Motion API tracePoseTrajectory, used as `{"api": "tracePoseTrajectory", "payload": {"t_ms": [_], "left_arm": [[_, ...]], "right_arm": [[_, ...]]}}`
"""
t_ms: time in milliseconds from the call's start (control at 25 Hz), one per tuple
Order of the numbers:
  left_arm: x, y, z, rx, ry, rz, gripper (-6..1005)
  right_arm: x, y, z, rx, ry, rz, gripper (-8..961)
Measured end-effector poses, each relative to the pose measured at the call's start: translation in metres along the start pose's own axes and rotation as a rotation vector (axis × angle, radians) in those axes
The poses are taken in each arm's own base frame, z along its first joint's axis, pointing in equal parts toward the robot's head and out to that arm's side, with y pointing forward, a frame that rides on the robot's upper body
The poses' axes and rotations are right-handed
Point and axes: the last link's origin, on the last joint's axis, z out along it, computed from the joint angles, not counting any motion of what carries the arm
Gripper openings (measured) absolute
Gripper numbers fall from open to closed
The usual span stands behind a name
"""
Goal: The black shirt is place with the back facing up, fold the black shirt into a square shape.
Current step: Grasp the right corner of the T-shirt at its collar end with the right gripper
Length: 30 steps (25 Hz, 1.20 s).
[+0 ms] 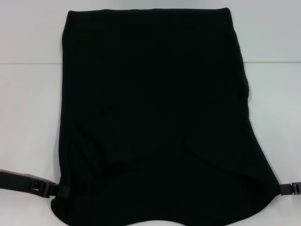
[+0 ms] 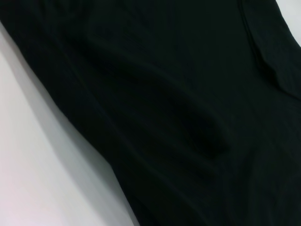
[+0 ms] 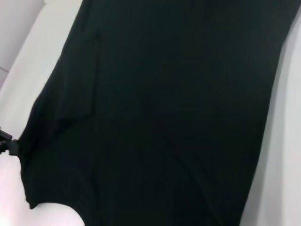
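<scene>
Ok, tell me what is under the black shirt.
The black shirt lies on the white table, which shows around it. Anything beneath the cloth is covered and cannot be seen.

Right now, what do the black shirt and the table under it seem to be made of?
The black shirt looks like soft matte knit fabric, perhaps cotton: it lies limp with shallow wrinkles and no shine. The table looks hard, smooth and white with a faint sheen, perhaps laminate; I cannot tell for sure.

Bare table (image 1: 28,117) both sides of black shirt (image 1: 155,108), no obstacles
</scene>
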Motion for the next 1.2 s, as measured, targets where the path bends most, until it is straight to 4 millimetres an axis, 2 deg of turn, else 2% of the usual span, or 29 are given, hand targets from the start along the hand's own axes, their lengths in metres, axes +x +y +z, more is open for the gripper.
{"api": "tracePoseTrajectory", "payload": {"t_ms": [440, 680, 1200], "left_arm": [[0.005, 0.0, -0.002, 0.004, 0.001, 0.009, 17], [0.006, -0.001, -0.004, 0.008, 0.003, 0.013, 17], [0.01, 0.0, -0.003, 0.007, 0.005, 0.015, 17]], "right_arm": [[-0.012, 0.009, 0.029, -0.004, 0.055, -0.015, 883], [-0.017, 0.01, 0.032, 0.005, 0.052, -0.01, 876], [-0.015, 0.008, 0.035, 0.023, 0.039, -0.014, 361]]}}
